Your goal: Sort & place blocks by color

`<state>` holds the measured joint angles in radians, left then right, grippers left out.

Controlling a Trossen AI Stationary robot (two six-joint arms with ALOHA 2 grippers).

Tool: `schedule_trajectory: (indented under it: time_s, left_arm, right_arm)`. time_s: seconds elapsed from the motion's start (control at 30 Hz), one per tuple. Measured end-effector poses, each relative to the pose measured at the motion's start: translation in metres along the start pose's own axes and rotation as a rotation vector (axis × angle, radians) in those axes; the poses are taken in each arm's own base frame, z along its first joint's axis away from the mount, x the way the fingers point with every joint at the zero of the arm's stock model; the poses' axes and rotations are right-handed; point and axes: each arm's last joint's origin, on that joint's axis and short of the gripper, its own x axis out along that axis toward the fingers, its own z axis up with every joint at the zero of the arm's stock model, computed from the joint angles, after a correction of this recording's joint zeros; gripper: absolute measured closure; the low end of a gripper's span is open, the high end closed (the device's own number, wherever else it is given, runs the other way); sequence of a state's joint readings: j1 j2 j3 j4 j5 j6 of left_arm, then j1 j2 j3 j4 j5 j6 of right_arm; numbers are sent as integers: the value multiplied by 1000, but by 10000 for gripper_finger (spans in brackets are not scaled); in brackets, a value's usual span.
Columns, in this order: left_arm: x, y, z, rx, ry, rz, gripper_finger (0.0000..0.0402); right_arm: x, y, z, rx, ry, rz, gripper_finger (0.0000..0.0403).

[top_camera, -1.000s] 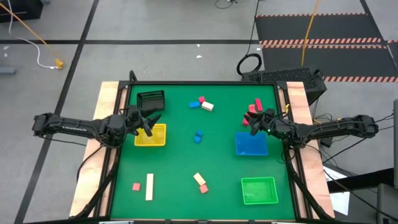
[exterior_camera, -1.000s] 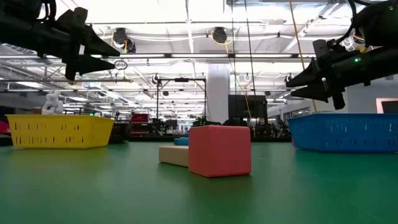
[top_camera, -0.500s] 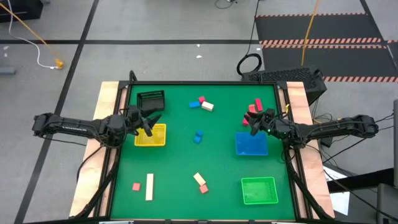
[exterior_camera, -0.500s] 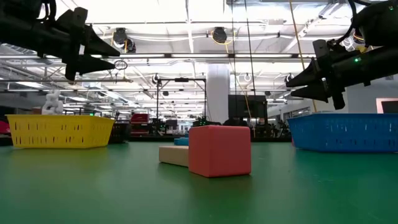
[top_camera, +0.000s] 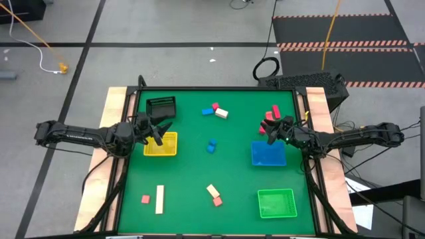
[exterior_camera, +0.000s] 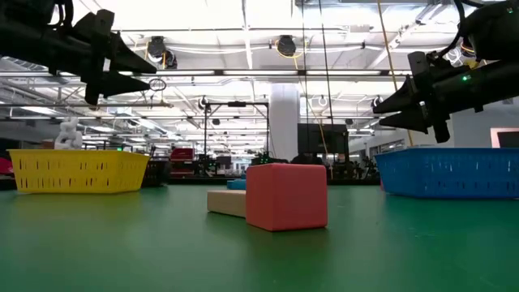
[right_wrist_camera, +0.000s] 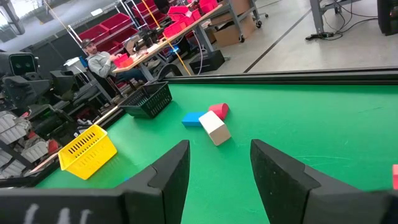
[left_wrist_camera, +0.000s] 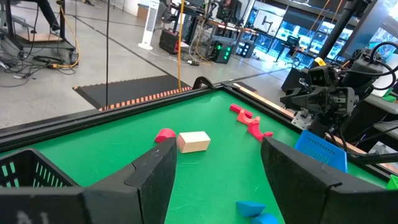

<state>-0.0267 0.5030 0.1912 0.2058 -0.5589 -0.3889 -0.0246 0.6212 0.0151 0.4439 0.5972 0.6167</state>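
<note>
Pincers (top_camera: 161, 130) (top_camera: 267, 128) open — both aloft

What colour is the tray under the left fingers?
Yellow. The tray shows best in the high view, directly below the left gripper.

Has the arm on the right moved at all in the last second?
No. The right gripper hangs at the same spot over the far edge of the blue tray, fingers open, as before.

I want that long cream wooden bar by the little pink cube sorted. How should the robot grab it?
Grip the long cream wooden bar from straight above, across its narrow middle. It lies flat, with only a small gap to the small pink cube, so narrow fingers fit best.
</note>
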Motion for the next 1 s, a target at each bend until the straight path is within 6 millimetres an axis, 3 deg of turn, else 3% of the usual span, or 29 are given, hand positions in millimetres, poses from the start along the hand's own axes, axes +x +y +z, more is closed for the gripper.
schedule_trajectory:
  time_s: [0.7,0.87,1.0]
  left_arm:
    - [0,-1,5,-38,-49,-9,167]
    - [0,-1,5,-201,-50,-15,167]
    - [0,-2,6,-229,-59,-20,167]
  right_arm:
    - [0,0,0,0,0,0,243]
    - [0,0,0,0,0,0,243]
    - [0,0,0,0,0,0,243]
